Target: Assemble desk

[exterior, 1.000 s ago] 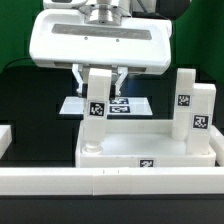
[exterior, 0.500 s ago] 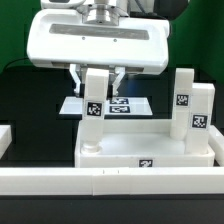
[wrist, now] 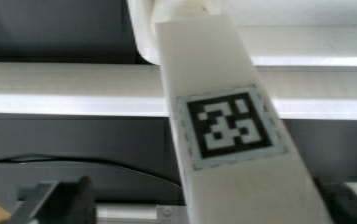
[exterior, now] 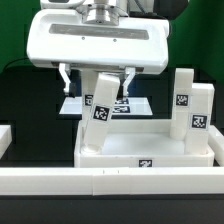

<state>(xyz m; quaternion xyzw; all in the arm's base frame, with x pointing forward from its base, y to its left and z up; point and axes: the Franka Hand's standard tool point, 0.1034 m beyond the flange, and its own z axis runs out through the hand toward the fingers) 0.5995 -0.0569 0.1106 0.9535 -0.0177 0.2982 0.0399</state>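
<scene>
The desk's tabletop [exterior: 165, 148] is a white rimmed tray lying upside down near the front. A white square leg [exterior: 100, 115] with a tag stands at its corner on the exterior view's left, leaning with its top toward the exterior view's right. My gripper [exterior: 97, 82] is open around the leg's top, and the leg leans against the finger on the exterior view's right. In the wrist view the leg [wrist: 219, 110] runs between the spread fingers [wrist: 59, 198], with a gap on the left side only. Two more legs [exterior: 185, 98] [exterior: 203, 112] stand upright on the tabletop at the exterior view's right.
The marker board [exterior: 125, 104] lies flat on the table behind the tabletop. A long white border rail [exterior: 110, 182] runs along the front, and another rail piece [exterior: 5, 138] sits at the exterior view's left edge.
The jaws have spread apart and let go of the leg. The leg, upright before, now leans toward the exterior view's right.
</scene>
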